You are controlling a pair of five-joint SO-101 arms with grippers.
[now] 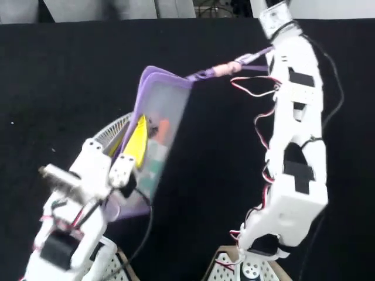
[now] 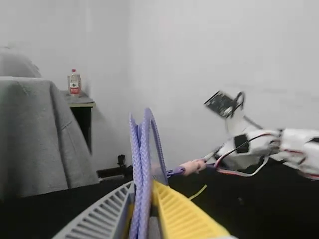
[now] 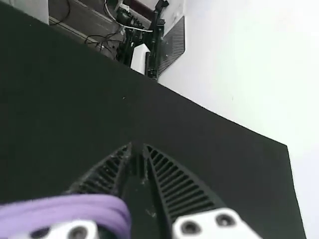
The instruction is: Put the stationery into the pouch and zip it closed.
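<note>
Left claw (image 2: 143, 191) clamps translucent purple zip pouch (image 1: 170, 105); right claw (image 3: 137, 147), seemingly pinching its purple pull strap (image 1: 205, 74), should tug straight.

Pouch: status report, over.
Left gripper shut on pouch, right gripper on zip pull. Stationery inside, zip state unclear. Nothing in the way.
</note>
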